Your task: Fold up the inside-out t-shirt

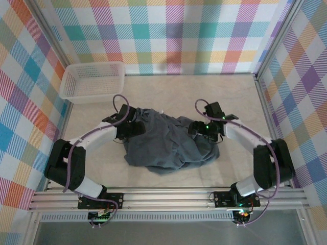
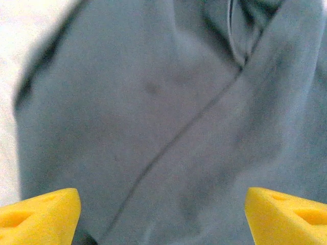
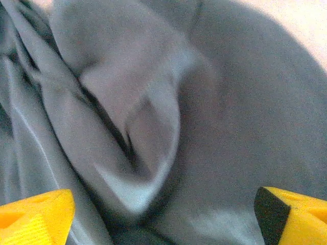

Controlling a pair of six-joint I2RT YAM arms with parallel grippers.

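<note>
Left pincer (image 2: 163, 217) and right pincer (image 3: 163, 217) wide over my crumpled t-shirt (image 1: 171, 145).
Soft, limp, light: I'd pinch hem edges.

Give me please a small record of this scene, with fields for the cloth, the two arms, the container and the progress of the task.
cloth: dark grey t-shirt, crumpled in a heap in the middle of the table
left arm: left tool open, close over the left side of the heap
right arm: right tool open, close over the right side of the heap
container: white mesh basket at the far left corner, apart from the heap
progress: no neat fold made yet
</note>
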